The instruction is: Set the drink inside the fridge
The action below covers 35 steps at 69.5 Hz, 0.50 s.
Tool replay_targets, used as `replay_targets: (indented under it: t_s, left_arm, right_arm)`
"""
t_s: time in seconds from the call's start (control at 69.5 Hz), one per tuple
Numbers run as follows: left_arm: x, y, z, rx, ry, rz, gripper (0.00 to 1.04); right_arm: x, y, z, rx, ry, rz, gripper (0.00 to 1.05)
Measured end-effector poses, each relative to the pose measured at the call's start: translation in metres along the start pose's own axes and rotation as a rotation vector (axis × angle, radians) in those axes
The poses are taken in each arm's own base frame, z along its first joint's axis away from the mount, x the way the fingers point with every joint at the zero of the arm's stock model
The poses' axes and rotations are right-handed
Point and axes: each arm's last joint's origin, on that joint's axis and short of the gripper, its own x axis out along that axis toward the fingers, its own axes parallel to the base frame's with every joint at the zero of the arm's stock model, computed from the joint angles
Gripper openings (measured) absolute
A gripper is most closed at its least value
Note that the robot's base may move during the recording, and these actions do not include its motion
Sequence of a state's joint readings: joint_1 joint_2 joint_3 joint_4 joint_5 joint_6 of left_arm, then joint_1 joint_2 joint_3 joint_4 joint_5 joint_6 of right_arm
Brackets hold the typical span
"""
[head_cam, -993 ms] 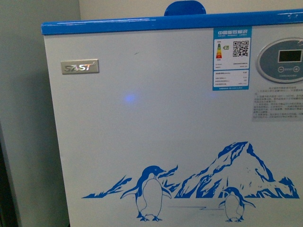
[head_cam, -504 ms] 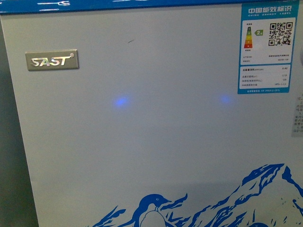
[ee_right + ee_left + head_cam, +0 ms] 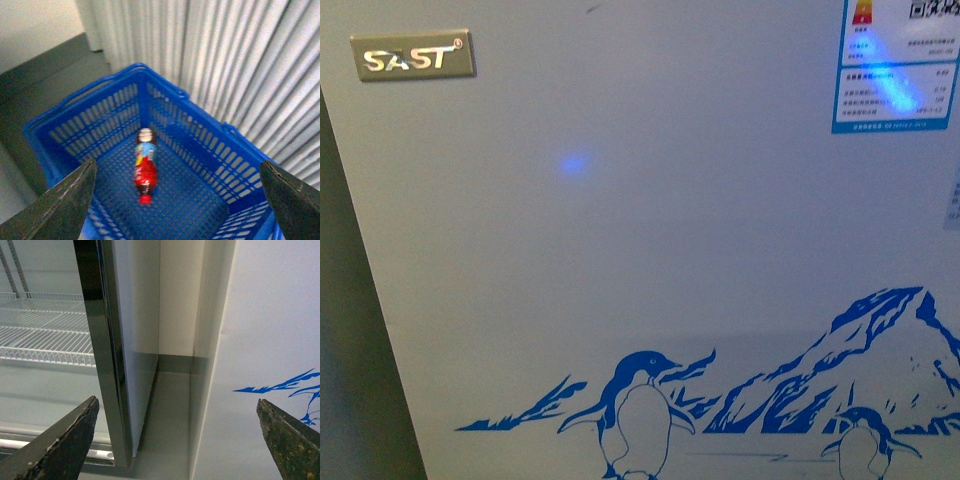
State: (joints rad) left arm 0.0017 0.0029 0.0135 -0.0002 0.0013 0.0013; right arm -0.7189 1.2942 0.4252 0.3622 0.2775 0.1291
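Between the right jaws and well beyond their tips: drink [image 3: 145,169], flat on the floor of a blue basket [image 3: 90,122]. Lies somewhat off the midline of the gap, clear of all basket walls. Lies with long axis pointing away from the jaws, about square to the line joining the two tips; dark brown end farther off, red end nearer.

Right jaws: spread wide, gripping nothing. Left jaws: likewise spread wide, gripping nothing. Between the left jaws: only the narrow strip of floor separating a grey glass-door cabinet [image 3: 95,315] from the white side of the fridge [image 3: 270,330]. No drink there.

Ahead of the body camera: fridge front panel close up, with SAST badge [image 3: 412,55] and penguin graphic [image 3: 638,410]. No arm, no drink and no lid opening in that view.

Assign the pick to the right arm: judged the nearer, being the only one aimed at the basket. Judge the step in hand as approach; grasp not yet made. Lower straight in between the basket walls, shift sideways to centre the gap on the red body, then close across the narrow width. Expect little or no wrist turn, with closing direction lying across the long axis. Watch for the bottle rolling sideways under a one-sided touch.
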Motion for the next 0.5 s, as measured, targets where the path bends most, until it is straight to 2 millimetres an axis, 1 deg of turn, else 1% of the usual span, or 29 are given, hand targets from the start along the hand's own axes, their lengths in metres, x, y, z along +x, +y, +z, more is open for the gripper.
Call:
replay_targets:
  t_s: [0.043, 0.072, 0.101, 0.13, 0.144, 0.173, 0.201, 0.259, 0.288, 0.36, 0.504]
  left_arm:
    - [0.000, 0.000, 0.000, 0.000, 0.000, 0.001, 0.97]
    - [0.000, 0.000, 0.000, 0.000, 0.000, 0.001, 0.97]
    - [0.000, 0.000, 0.000, 0.000, 0.000, 0.001, 0.97]
    - [0.000, 0.000, 0.000, 0.000, 0.000, 0.001, 0.97]
    - [0.000, 0.000, 0.000, 0.000, 0.000, 0.001, 0.97]
    - [0.000, 0.000, 0.000, 0.000, 0.000, 0.001, 0.97]
    - [0.000, 0.000, 0.000, 0.000, 0.000, 0.001, 0.97]
    - [0.000, 0.000, 0.000, 0.000, 0.000, 0.001, 0.97]
    - [0.000, 0.000, 0.000, 0.000, 0.000, 0.001, 0.97]
    - [0.000, 0.000, 0.000, 0.000, 0.000, 0.001, 0.97]
    - [0.000, 0.000, 0.000, 0.000, 0.000, 0.001, 0.97]
  right_arm:
    - [0.023, 0.004, -0.004, -0.007, 0.067, -0.002, 0.98]
    - [0.031, 0.005, -0.006, -0.011, 0.089, -0.002, 0.98]
    - [0.044, 0.008, -0.009, -0.014, 0.121, 0.005, 0.98]
    - [0.060, 0.011, -0.014, -0.018, 0.161, 0.001, 0.98]
    - [0.072, 0.014, -0.017, -0.023, 0.183, -0.002, 0.98]
    - [0.087, 0.017, -0.023, -0.028, 0.209, -0.006, 0.98]
    - [0.095, 0.019, -0.026, -0.029, 0.223, -0.011, 0.98]
    - [0.121, 0.024, -0.039, -0.035, 0.269, -0.035, 0.98]
    - [0.128, 0.025, -0.043, -0.030, 0.283, -0.043, 0.98]
    - [0.155, 0.030, -0.061, -0.013, 0.325, -0.067, 0.98]
    - [0.196, 0.040, -0.090, 0.003, 0.375, -0.108, 0.98]
